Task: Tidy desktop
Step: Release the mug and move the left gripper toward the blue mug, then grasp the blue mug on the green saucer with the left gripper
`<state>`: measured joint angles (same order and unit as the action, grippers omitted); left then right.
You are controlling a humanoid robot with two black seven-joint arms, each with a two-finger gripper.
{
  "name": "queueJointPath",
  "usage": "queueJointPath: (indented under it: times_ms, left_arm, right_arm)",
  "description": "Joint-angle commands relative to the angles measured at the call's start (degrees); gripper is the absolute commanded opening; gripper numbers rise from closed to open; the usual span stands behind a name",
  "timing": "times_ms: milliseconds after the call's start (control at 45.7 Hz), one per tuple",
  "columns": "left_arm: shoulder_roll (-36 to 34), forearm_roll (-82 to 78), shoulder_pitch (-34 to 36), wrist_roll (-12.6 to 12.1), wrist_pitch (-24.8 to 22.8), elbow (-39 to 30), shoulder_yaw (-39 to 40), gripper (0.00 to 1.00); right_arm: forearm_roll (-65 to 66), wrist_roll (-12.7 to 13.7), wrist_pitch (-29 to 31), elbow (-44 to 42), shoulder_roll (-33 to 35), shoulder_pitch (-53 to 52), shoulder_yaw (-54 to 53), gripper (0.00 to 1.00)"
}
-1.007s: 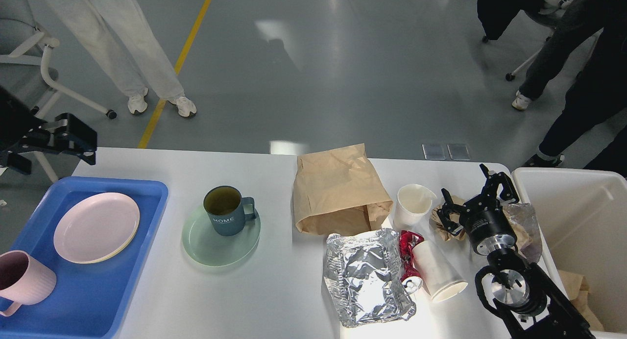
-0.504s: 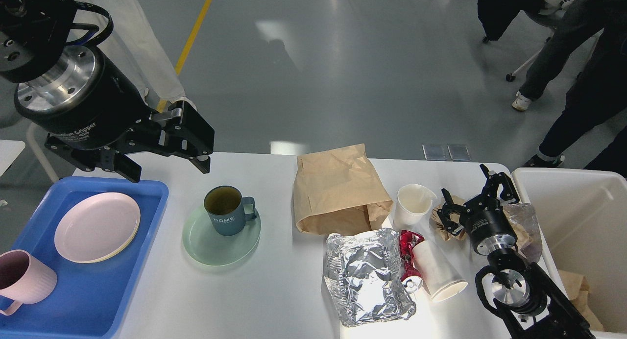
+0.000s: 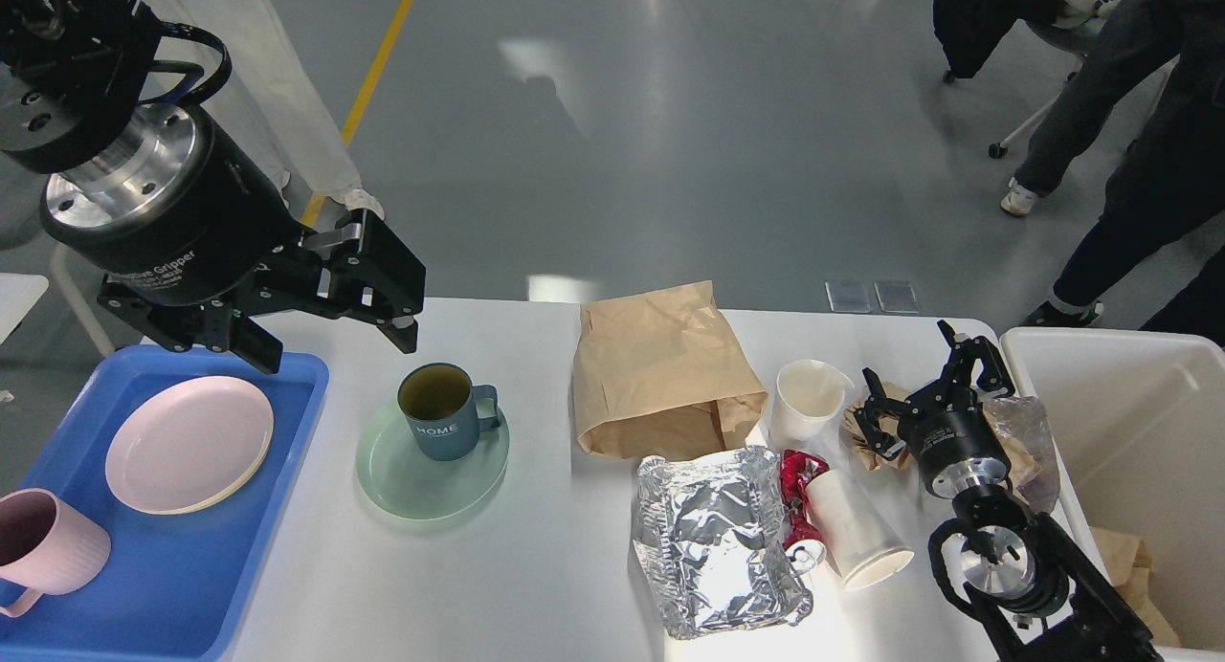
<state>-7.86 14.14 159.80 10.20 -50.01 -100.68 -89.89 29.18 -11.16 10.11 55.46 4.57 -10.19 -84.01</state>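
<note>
Bench (image 3: pixel 536 585), partly tidied: pink plate (image 3: pixel 189 442) and pink mug (image 3: pixel 43 543) in blue tray (image 3: pixel 182 585); teal mug (image 3: pixel 442 411), paper bag (image 3: pixel 660 370), foil (image 3: pixel 713 538), cups remain. Left pincer (image 3: pixel 335 322) and right pincer (image 3: pixel 919 380) both spread, empty.

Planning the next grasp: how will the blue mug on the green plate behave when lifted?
The blue mug looks rigid, so it should hold shape. It seems to be empty, so tilting should spill nothing. It stands loose on the green plate, which probably stays behind.

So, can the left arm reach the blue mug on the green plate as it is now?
Probably yes. The left gripper hangs open just up and left of the blue mug, and nothing lies between them on the desktop.
</note>
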Motion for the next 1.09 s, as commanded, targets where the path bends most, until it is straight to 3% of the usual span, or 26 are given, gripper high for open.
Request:
queueJointPath:
  times_ms: [0,197,547,635,723,876,1073]
  left_arm:
    - [-0.6,-0.1,-5.2,0.4,0.5,3.5,0.2,0.95]
    - [-0.6,2.6,-23.2,0.2,4.4,13.0,1.4,0.94]
    - [-2.2,9.7,-54.7,-0.6,22.4,31.2,9.7,0.93]
    - [-2.1,9.8,-61.2,-2.5,26.1,35.8,12.4,0.93]
    - [-1.7,10.6,-68.0,-6.1,29.0,40.8,15.7,0.93]
    - [-0.7,11.8,-73.5,-10.3,29.7,46.2,20.9,0.93]
    - [-0.7,16.2,-75.5,-10.8,33.1,48.1,21.1,0.91]
  right_arm:
    - [0.0,0.0,0.0,0.0,0.0,0.0,0.0,1.00]
    - [0.0,0.0,0.0,0.0,0.0,0.0,0.0,1.00]
    - [0.0,0.0,0.0,0.0,0.0,0.1,0.0,1.00]
    - [0.0,0.0,0.0,0.0,0.0,0.0,0.0,1.00]
    - [0.0,0.0,-0.1,0.0,0.0,0.0,0.0,1.00]
    - [0.0,0.0,0.0,0.0,0.0,0.0,0.0,1.00]
    - [0.0,0.0,0.0,0.0,-0.1,0.0,0.0,1.00]
